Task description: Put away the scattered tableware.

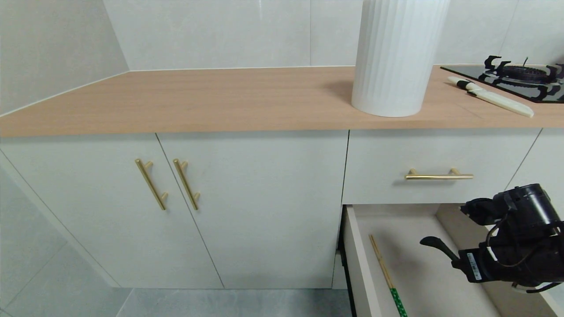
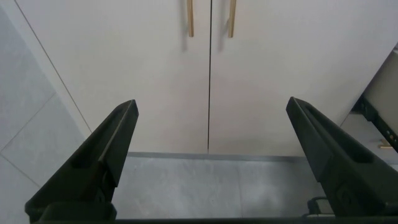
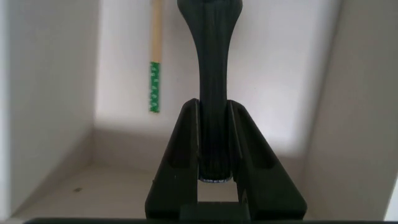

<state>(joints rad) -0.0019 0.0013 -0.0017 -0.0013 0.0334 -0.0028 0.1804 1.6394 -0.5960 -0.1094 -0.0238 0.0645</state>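
- Chopsticks (image 1: 387,275) lie in the drawer (image 1: 358,255), beside the right gripper (image 3: 214,115); its fingers (image 3: 186,140) clench a black utensil (image 1: 434,243), not yet dropped
- Knife (image 1: 489,97) is undone, well apart; left gripper (image 2: 211,109) is splayed, empty

Green-tipped chopsticks (image 1: 385,273) lie in the open drawer (image 1: 358,255); a black utensil (image 1: 434,244) hangs at their 3 o'clock; a white knife (image 1: 489,97) rests on the counter (image 1: 220,97).
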